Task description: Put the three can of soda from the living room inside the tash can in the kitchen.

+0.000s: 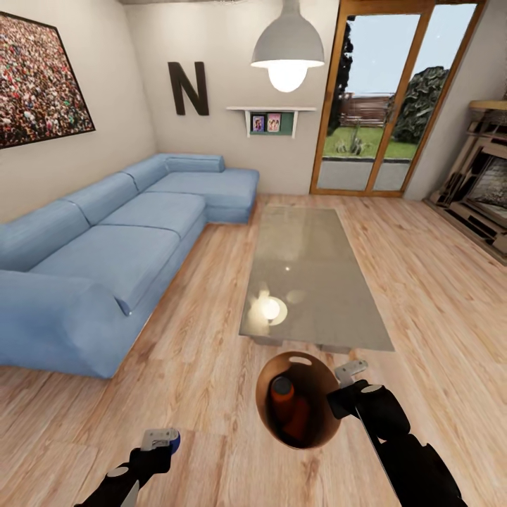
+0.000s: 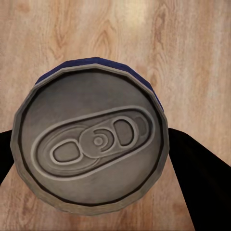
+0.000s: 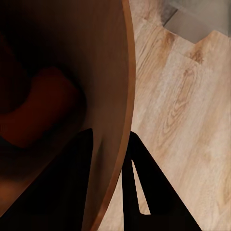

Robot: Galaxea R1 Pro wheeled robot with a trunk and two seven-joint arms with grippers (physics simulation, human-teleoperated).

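In the head view my right gripper is shut on the rim of the tash can, holding it above the wood floor. Its copper-brown inside holds two orange cans of soda, one standing and the other lying beside it. The right wrist view shows my fingers straddling the bin's wall, with an orange can dim inside. My left gripper hangs low at the left, shut on the dark blue can of soda. Its silvery top faces the left wrist camera.
The low glass table stands just ahead of the bin. A long blue corner sofa runs along the left wall. Wood-framed glass doors are at the back, the brick chimney at the right, and a pendant lamp overhead.
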